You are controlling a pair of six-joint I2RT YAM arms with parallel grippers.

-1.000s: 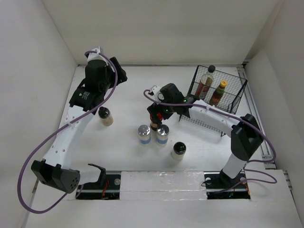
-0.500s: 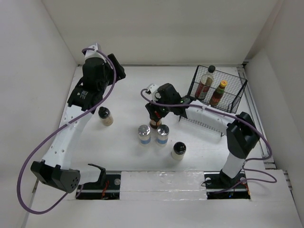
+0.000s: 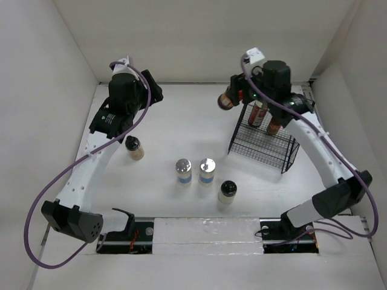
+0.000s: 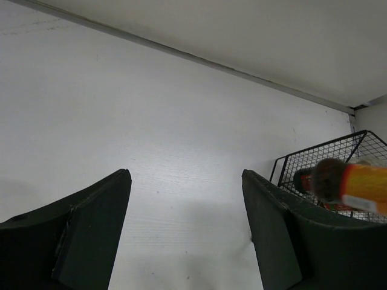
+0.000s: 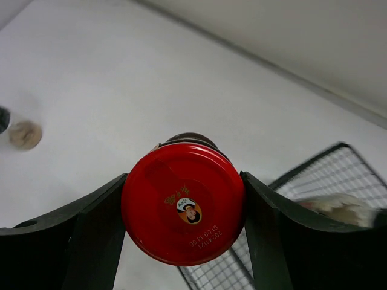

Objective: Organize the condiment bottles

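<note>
From overhead, the right gripper hangs in the air over the far right part of the table, clamped on the red-lidded jar, which lies tipped on its side in the grip. Just below it and on its outer side stands the black wire rack. In the rack are a sauce bottle and a second sauce bottle, both partly hidden under the arm. Well away from that gripper, back towards the arm bases, one silver-capped shaker stands next to another shaker, with a black-capped jar nearer the bases still. The left gripper is raised over the far left part of the table. From up here I can't make out how its jaws stand. A second black-capped jar stands behind it, beside the left arm.

The left wrist camera shows the left gripper with its two dark fingers well apart and nothing between them, only bare table. Ahead of its right-hand finger is a corner of the rack, with a blurred dark jar with an orange label at it.

At the right wrist, the fingers of the right gripper press on either side of the jar, whose red lid faces the camera. Beyond the right-hand finger is the rack with something pale and blurred inside. Far off to the left a pale jar shows as a blur.
</note>
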